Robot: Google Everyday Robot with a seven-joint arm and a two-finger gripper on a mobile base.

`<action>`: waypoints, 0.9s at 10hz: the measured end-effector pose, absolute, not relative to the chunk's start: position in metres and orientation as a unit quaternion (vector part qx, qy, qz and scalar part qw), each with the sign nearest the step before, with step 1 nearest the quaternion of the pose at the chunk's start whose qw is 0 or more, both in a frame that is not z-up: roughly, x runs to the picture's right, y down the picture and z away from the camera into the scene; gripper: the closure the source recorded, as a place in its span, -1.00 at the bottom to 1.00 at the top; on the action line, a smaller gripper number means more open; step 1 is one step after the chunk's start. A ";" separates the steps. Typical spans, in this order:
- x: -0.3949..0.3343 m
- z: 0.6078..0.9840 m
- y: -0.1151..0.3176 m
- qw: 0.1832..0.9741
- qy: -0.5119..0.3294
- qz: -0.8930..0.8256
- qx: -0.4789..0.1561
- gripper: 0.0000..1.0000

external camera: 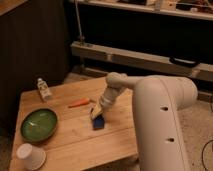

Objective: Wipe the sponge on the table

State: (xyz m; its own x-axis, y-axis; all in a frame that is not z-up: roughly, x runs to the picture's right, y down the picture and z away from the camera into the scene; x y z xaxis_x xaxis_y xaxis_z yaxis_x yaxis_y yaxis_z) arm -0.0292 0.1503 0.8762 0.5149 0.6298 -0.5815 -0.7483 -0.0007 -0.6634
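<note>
The gripper (pixel 98 112) is low, at the small dark-blue rectangular sponge with a yellowish layer (pixel 98 122) — sponge right at its tip, down by the light bamboo-slat bench (pixel 75 142). Can't tell how far open the gripper is, or whether it holds the sponge. Likely light, soft, squashy, not fragile — pinch across the narrow sides. Label on the small pale bottle (pixel 44 89), well off from the gripper, unreadable.

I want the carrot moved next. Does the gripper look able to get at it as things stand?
Can't say for sure, since I can't tell whether it holds the sponge; if it does, that has to be put down first. The gripper is down at the sponge, the carrot lies close beside it, and nothing stands between them.
</note>
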 end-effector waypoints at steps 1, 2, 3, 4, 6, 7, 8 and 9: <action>-0.024 0.877 0.145 0.704 0.057 0.494 -0.507 1.00; -0.015 0.878 0.138 0.702 0.060 0.503 -0.501 1.00; -0.007 0.878 0.135 0.700 0.064 0.508 -0.497 1.00; 0.005 0.879 0.133 0.698 0.069 0.515 -0.492 1.00; 0.042 0.876 0.130 0.692 0.083 0.533 -0.479 1.00; 0.054 0.874 0.130 0.690 0.088 0.539 -0.475 1.00; 0.068 0.873 0.128 0.686 0.092 0.548 -0.470 1.00; 0.077 0.872 0.128 0.683 0.097 0.554 -0.466 1.00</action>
